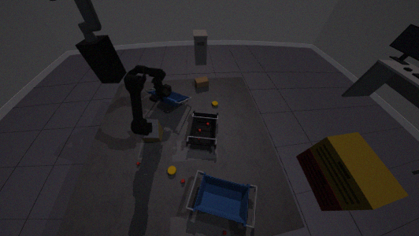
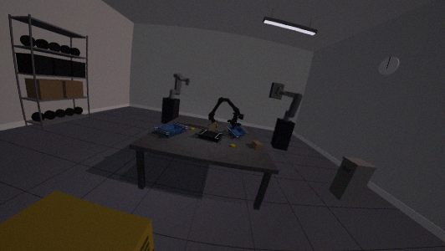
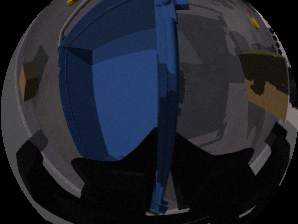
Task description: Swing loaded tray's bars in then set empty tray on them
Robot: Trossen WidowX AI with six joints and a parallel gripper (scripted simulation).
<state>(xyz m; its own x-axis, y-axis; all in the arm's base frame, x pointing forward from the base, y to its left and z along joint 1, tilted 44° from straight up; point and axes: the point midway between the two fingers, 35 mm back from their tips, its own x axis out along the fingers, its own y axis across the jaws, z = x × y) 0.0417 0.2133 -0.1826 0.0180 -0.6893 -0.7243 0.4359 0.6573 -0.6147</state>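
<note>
The loaded black tray (image 1: 202, 144) (image 2: 209, 136) stands mid-table with small red blocks inside. Its far bar (image 1: 205, 116) and near bar (image 1: 202, 138) lie across its top, just inside the ends. My gripper (image 1: 155, 97) (image 2: 235, 125) (image 3: 161, 131) is shut on one side wall of an empty blue tray (image 1: 178, 97) (image 2: 237, 132) (image 3: 125, 90). It holds that tray above the table, beyond and left of the black tray in the top view, a gap away from it. The held tray looks tilted. Its underside is hidden.
Another empty blue tray (image 1: 222, 200) (image 2: 171, 130), bars out, stands at the other end of the table. A tan block (image 1: 153, 134) (image 3: 270, 90) stands by the arm's base. A brown box (image 1: 202, 82) (image 2: 257, 145) (image 3: 28, 81), yellow discs (image 1: 215, 103) (image 1: 172, 170) and loose red blocks (image 1: 183, 181) lie around.
</note>
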